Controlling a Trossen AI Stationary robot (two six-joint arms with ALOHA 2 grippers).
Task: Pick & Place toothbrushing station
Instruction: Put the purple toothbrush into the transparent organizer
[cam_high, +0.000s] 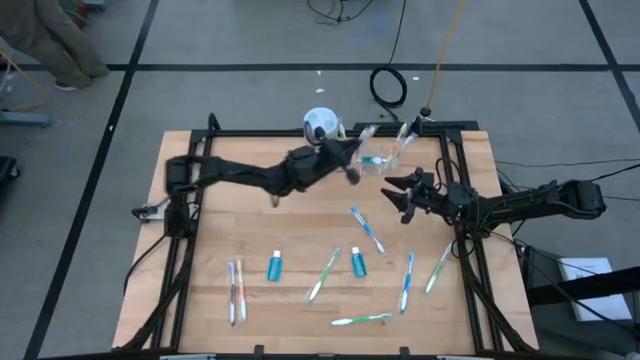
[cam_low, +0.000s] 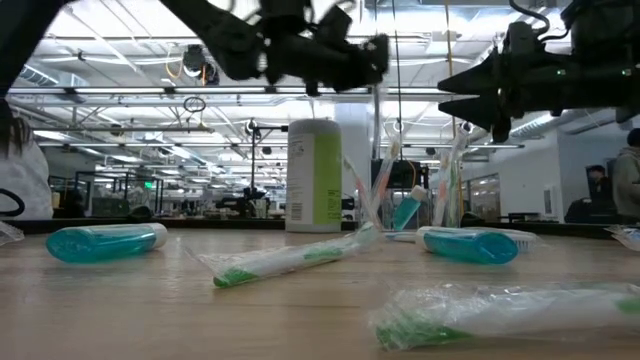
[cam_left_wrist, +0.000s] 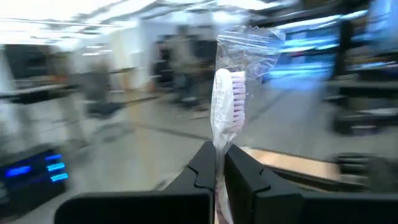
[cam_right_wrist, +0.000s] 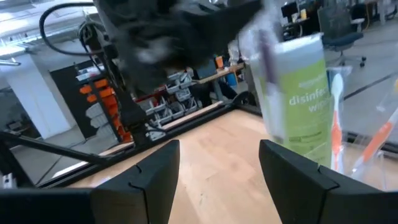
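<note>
On the wooden table (cam_high: 300, 225), clear toothbrushing station (cam_high: 378, 160) holds upright brushes; left claw (cam_left_wrist: 219, 171) clamps wrapped toothbrush (cam_left_wrist: 225, 99), right claw (cam_right_wrist: 219, 165) apart

Table (cam_high: 300, 225): pale wood planks, smooth matt finish. Toothbrushing station (cam_high: 375, 160): clear, glossy plastic. Toothbrushes (cam_low: 285, 262): sealed in crinkled transparent film. Toothpaste tubes (cam_low: 100, 242): glossy teal plastic. Wipes canister (cam_low: 313, 175): smooth plastic. Arms: matt black.

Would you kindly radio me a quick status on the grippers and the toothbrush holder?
Left gripper shut on wrapped toothbrush, by the clear holder. Right gripper open, empty, near. Wipes canister behind.
</note>
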